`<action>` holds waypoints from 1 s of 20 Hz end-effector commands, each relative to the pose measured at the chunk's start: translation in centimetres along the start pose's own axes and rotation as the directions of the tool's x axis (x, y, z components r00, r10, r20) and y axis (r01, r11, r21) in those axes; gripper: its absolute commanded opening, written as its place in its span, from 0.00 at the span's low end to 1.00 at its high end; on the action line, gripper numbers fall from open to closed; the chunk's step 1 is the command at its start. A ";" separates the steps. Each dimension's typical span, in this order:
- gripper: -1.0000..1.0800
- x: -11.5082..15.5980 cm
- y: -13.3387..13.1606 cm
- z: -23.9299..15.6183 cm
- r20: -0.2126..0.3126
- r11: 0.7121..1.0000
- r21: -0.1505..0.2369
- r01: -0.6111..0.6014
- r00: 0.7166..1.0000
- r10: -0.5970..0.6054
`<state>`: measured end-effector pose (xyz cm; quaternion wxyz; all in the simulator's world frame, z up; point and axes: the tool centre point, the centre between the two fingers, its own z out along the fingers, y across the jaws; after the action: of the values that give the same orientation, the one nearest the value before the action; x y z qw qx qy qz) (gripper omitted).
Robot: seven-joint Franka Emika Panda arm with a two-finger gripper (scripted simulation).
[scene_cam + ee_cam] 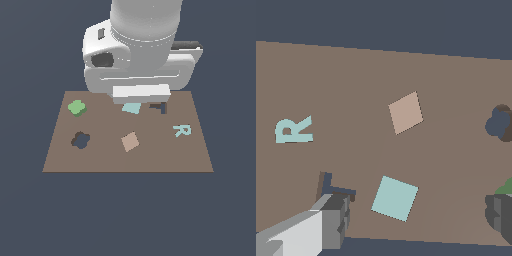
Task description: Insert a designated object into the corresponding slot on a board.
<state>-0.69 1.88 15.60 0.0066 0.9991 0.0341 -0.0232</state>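
A flat brown board (165,155) lies on a dark blue-grey ground, and the white Panda arm (142,35) stands over its far edge, hiding part of that edge in the exterior view. The green flower-shaped block (77,108) rests on the board near the far corner on the exterior view's left, free of the arm and touching nothing else. Just nearer the camera from it is the dark clover-shaped slot (80,140), open and unfilled; block and slot sit close but clearly apart. Toward the middle lies a tan square (130,141), turned like a diamond, and beyond it a light teal square (131,108), partly under the arm's wrist. Beside that square is a dark T-shaped slot (159,107), and a teal letter R (182,130) lies toward the exterior view's right. In the wrist view the gripper (416,212) hangs above the board with its jaws spread wide and nothing between them (the teal square simply shows through the gap); one grey finger (331,220) hovers over the T-shaped slot, the other sits at the frame's edge near a sliver of green.
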 end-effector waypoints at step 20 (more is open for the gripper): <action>0.96 -3.0 3.7 2.5 -0.011 0.985 -0.003 0.175 0.985 -0.175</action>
<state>-3.14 -1.44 13.61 0.0055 0.9938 0.1094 -0.0187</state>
